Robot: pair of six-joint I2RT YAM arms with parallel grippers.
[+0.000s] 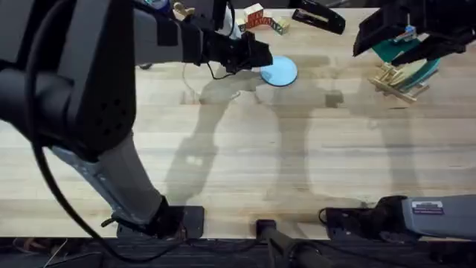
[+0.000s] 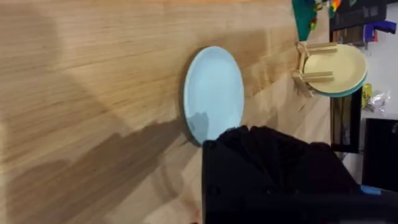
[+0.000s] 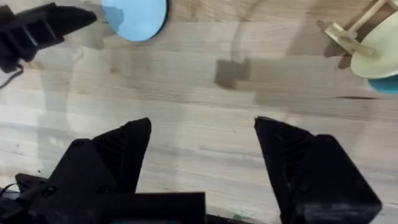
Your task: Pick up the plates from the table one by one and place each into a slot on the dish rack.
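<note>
The dish rack (image 1: pixel 396 80) is standing at the table's (image 1: pixel 245 164) far right, holding the teal plate (image 1: pixel 393 50) upright in a slot. The light blue plate (image 1: pixel 280 71) is lying flat beside the left gripper (image 1: pixel 256 56), whose fingers are shut. The right gripper (image 3: pixel 202 143) is hanging spread wide and empty.
</note>
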